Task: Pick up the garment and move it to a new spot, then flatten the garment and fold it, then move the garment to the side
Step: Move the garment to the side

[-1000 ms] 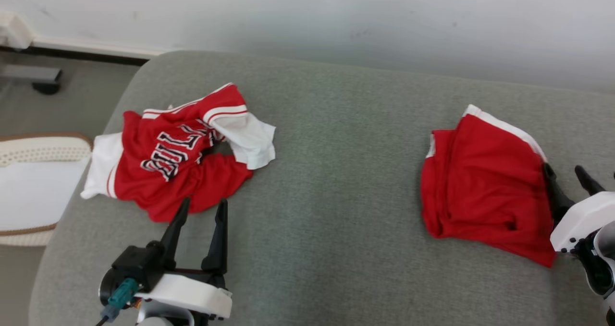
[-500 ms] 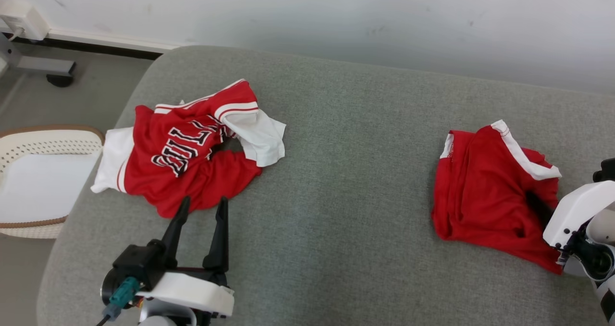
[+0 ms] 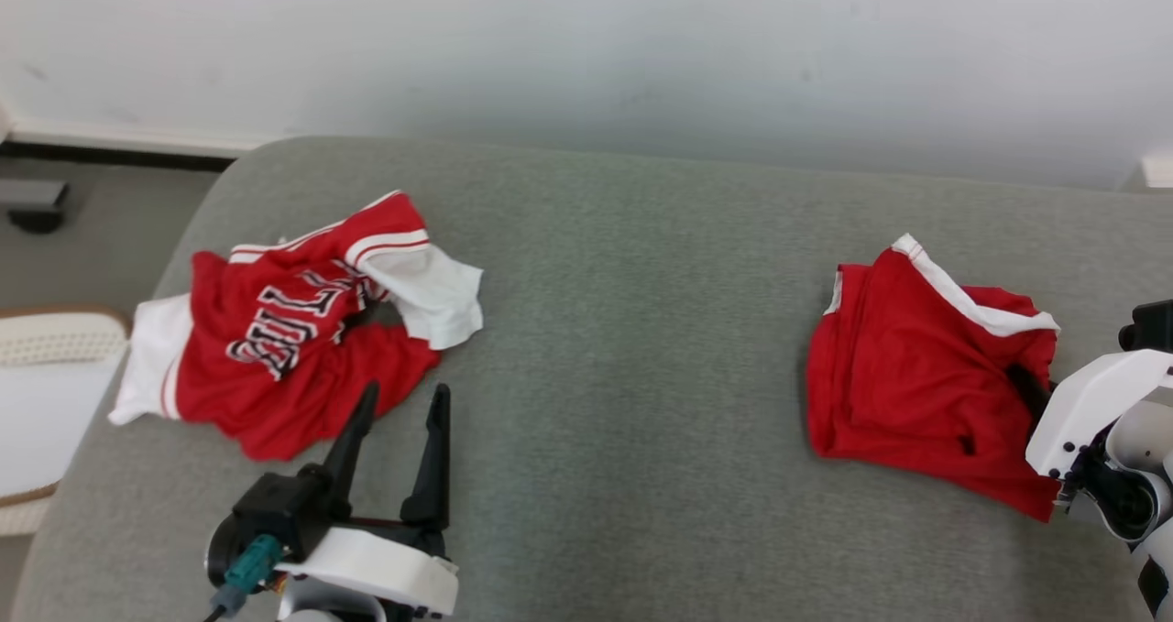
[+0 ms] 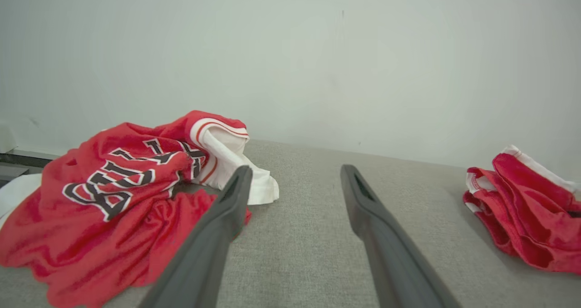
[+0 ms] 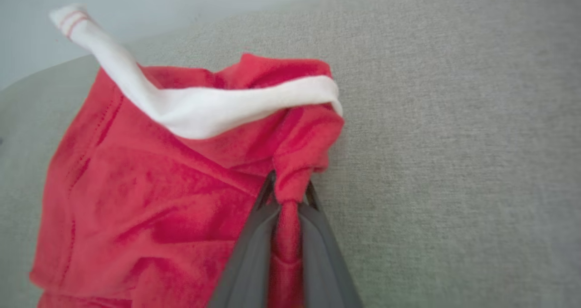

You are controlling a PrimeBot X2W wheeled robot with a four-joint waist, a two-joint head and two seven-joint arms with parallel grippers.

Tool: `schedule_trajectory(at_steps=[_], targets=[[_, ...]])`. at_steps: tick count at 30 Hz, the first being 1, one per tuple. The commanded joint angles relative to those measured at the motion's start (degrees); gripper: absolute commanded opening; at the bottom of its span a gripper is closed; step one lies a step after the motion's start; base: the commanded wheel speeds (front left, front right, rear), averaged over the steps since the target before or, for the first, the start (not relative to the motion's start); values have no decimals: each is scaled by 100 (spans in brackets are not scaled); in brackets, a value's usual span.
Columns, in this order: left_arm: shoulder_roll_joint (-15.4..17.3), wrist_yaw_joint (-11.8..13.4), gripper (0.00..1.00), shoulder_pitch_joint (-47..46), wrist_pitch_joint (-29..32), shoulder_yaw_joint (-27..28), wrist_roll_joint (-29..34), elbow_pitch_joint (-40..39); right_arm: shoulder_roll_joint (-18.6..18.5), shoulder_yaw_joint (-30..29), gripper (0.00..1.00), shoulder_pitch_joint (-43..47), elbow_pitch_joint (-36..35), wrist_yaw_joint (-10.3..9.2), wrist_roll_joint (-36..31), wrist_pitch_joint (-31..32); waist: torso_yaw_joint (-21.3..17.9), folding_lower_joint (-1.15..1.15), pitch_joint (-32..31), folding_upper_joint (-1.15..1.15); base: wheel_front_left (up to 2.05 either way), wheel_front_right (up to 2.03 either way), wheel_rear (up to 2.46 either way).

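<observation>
Low over cushion (image 5: 454, 140), right gripper (image 5: 288, 194) pinching red garment (image 5: 136, 185)

This looks like a plain, home-like room. A wide grey upholstered cushion (image 3: 623, 347), like a sofa seat or a bed, stands against a bare white wall (image 3: 586, 45), with a white skirting board (image 3: 119, 135) behind the cushion's left corner. Left of the cushion, a white perforated basket (image 3: 55, 340) sits on grey floor (image 3: 101, 228). On the cushion lie a red-and-white jersey (image 3: 284, 329) and red shorts (image 3: 916, 375).
</observation>
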Motion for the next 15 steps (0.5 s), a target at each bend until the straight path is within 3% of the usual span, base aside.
schedule_trajectory(at_steps=[1, 8, 15], targets=[[18, -22, 100, 39, -1, -51, -7, -25, -52, 20, 0, -42, 46, -15, 10, -11, -310, 0, -136, 0, 0, 0, 0], [18, -148, 100, -56, -1, -582, -135, -72, -141, 142, 0, 62, -36, -15, 167, -30, -1131, 0, -152, 0, 0, 0, 0], [20, -207, 100, -152, -1, -1074, -164, 0, -259, 245, 0, 213, -230, -15, 311, -103, -1674, 0, -89, 0, 0, 0, 0]])
